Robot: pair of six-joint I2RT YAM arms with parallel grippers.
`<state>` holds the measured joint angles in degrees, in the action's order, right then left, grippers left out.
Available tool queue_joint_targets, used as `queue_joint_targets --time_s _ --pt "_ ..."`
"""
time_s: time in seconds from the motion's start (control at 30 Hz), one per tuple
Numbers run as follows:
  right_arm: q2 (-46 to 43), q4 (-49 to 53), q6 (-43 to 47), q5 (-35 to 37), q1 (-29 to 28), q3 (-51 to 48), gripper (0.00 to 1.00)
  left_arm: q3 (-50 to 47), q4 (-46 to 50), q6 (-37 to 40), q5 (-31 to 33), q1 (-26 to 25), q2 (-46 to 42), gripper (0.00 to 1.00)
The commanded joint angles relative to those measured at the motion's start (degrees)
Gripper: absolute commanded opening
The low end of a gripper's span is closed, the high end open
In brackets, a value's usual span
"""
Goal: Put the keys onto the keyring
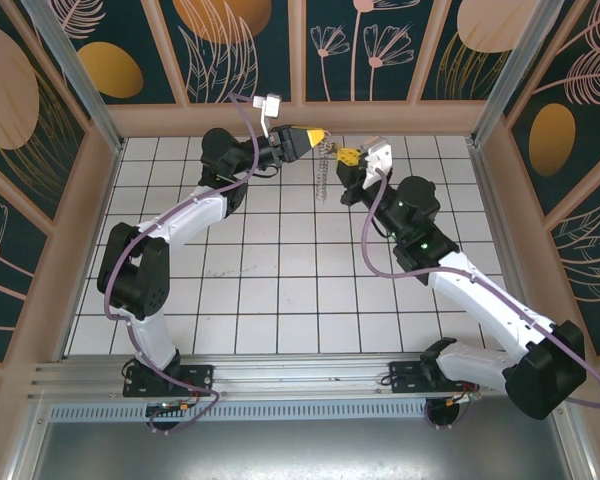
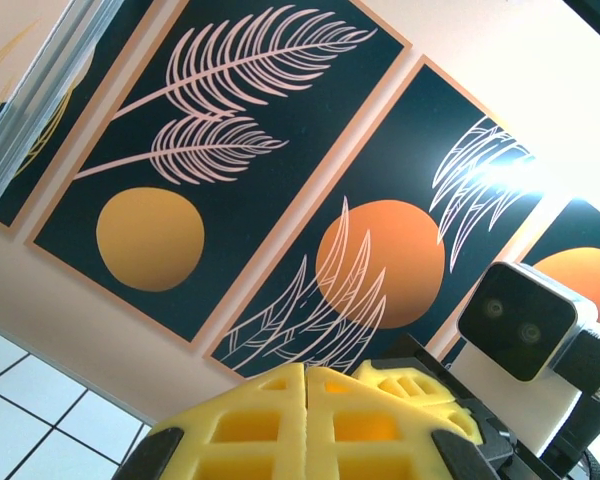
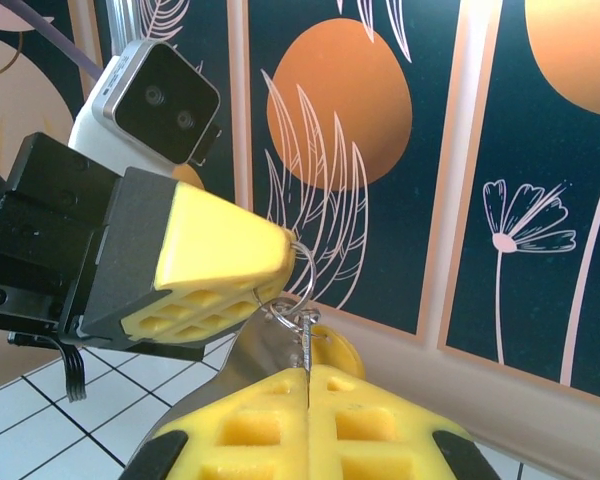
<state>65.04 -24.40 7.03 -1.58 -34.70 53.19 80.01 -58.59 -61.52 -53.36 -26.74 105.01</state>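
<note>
Both grippers meet in the air above the table's far middle. My left gripper is shut, and in the right wrist view its yellow tip pinches the thin wire loop of the keyring. The keyring's grey scalloped part hangs down from it. My right gripper is shut on a thin key seen edge-on, its top touching small wire rings under the loop. A flat silver piece hangs just left of the key. A round yellow piece sits behind the key.
White tiled floor lies below, walled by patterned panels and an aluminium frame at the near edge. Purple cables loop along both arms. The right wrist's camera is close beside the left fingers.
</note>
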Motion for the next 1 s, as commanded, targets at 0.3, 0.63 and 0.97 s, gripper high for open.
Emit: queue_joint_targets --time_s 0.3,0.63,0.97 --pt "3.2 3.2 1.2 -3.0 1.9 8.0 0.00 0.3 -0.7 2.2 0.6 0.1 -0.7 0.00" --pt "4.8 5.9 1.8 -4.4 3.0 11.7 0.00 0.4 -0.2 2.8 0.6 0.1 -0.7 0.00" --pt "3.3 4.5 -0.3 -5.5 3.0 7.6 0.00 0.8 0.0 2.8 0.7 0.1 -0.7 0.00"
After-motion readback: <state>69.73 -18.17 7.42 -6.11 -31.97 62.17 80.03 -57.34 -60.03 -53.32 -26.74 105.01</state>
